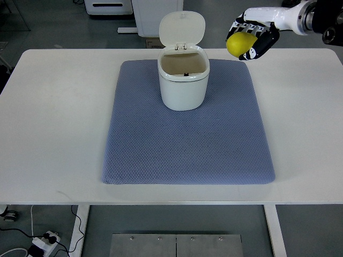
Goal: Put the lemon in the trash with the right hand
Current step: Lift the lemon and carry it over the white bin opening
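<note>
A: Yellow lemon [240, 45] sits clasped in the right hand [253, 37], fingers curled around it, raised near the table's [53, 107] far right edge.

B: Trash bin [183, 77], lid up, lies to the hand's left on the blue mat [187, 150]. Clear path between; height over the rim probably sufficient, hard to judge.

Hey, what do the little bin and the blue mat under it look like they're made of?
The bin looks like smooth moulded plastic, cream-white with a slight sheen, and its hinged lid stands open. The mat looks like a soft woven or foam-backed fabric, matte grey-blue with a fine dimpled texture; which exactly is hard to tell. The right hand holds the lemon beside the bin.
</note>
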You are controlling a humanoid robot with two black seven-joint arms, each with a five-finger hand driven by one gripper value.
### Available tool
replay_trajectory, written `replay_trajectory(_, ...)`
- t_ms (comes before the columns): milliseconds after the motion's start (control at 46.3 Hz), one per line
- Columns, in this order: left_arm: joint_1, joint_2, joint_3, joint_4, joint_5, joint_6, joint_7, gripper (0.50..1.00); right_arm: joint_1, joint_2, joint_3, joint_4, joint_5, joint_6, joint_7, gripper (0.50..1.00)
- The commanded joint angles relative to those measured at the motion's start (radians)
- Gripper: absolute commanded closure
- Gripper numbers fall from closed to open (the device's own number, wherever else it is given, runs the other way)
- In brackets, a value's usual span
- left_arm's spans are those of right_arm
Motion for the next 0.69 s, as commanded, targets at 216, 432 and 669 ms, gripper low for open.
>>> replay_trajectory(216, 0.000, 0.000, 0.000, 0.000, 0.000, 0.000, 0.000, 0.500, -0.011, 0.103, 0.011, -0.078, 0.085, -0.001, -0.002, 1.000)
replay_trajectory(432, 0.000, 0.000, 0.000, 0.000, 0.000, 0.000, 0.000, 0.500, -0.047, 0.158, 0.053, -0.122, 0.099, -0.001, -0.008, 1.000)
replay_trajectory(669, 0.000, 0.000, 0.000, 0.000, 0.000, 0.000, 0.000, 0.500, -0.082, 0.194, 0.068, -0.187, 0.160, -0.001, -0.008, 1.000)
